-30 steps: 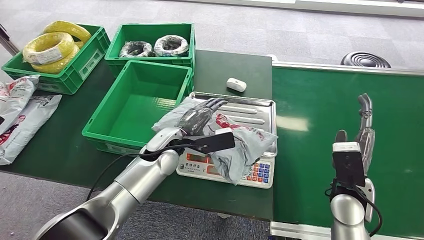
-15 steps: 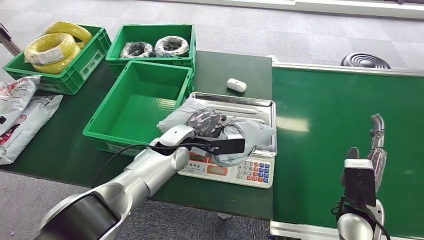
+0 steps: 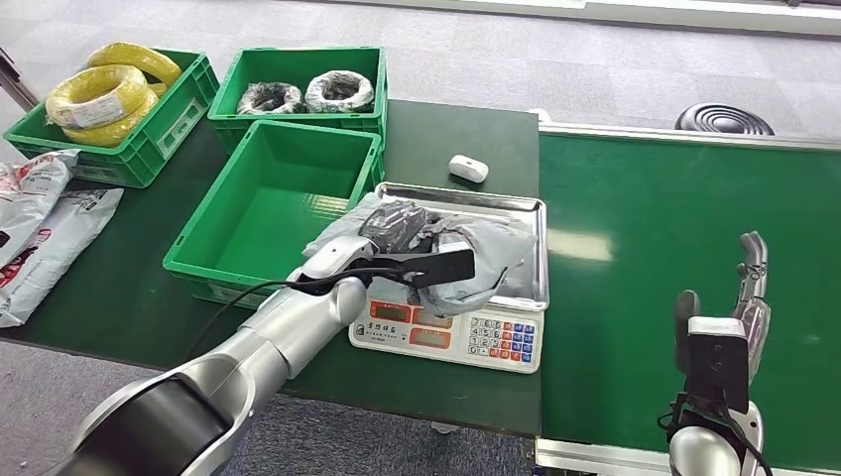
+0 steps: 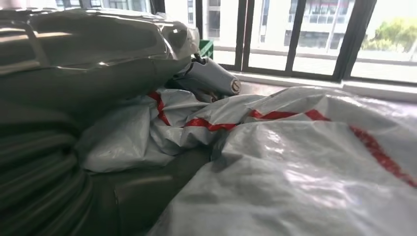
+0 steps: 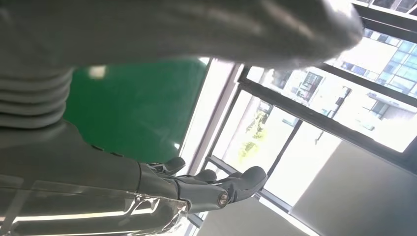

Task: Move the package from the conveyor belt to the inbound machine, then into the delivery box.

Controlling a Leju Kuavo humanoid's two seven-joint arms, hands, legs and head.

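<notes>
While raised low over the green conveyor belt (image 3: 684, 218), right hand (image 3: 746, 297) open, fingers (image 5: 236, 183) straight and apart, nothing in them. Further left, left hand (image 3: 397, 226) curled down into the grey package (image 3: 476, 260), fingers (image 4: 209, 78) dug into the crumpled plastic and gripping it. Package bunched up on the steel tray of the scale (image 3: 496, 339), red stripes across its folds in the left wrist view, one corner hanging over the tray's front edge above the keypad. Scale at the front of the dark counter (image 3: 446, 134), hard against the conveyor belt's left edge. Just left of the scale, a green bin (image 3: 198, 260) with nothing in it. At the counter's left end, more grey bags (image 3: 40, 223) lying flat. Behind the scale, a small white device (image 3: 468, 168) on the counter. Farthest back, two more green bins side by side: yellow cable coils (image 3: 104, 94) in the left one, dark and white coils (image 3: 307, 94) in the right one.
</notes>
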